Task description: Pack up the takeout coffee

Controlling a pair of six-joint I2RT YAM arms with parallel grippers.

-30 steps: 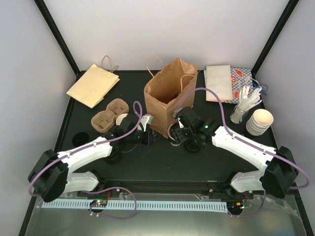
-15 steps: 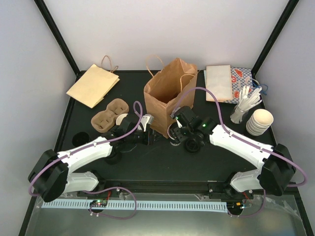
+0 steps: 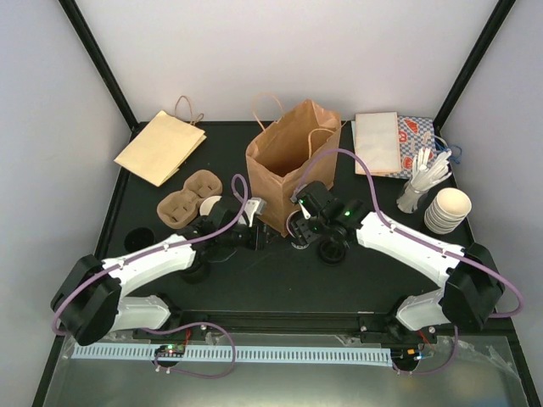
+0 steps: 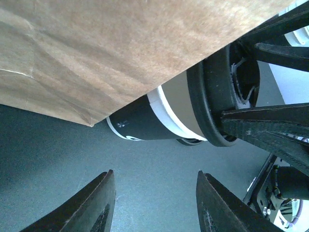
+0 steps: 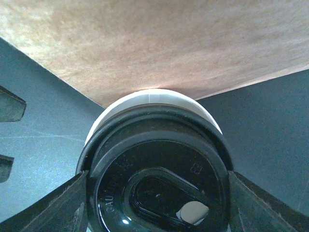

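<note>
- Left arm (image 3: pixel 153 259) reaches inward; left gripper (image 4: pixel 154 176) low, jaws apart, empty.
- Right arm (image 3: pixel 407 242) reaches inward; right gripper (image 5: pixel 157 193) clamps the cup (image 5: pixel 154 101).

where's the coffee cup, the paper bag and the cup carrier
coffee cup (image 5: pixel 157 180): right wrist view, centre of black lid
paper bag (image 3: pixel 273 182): top external view, near side wall
cup carrier (image 3: pixel 190 197): top external view, middle ridge

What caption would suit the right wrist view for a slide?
Right gripper clasps the black-lidded takeout coffee, close before the brown paper bag.
</note>
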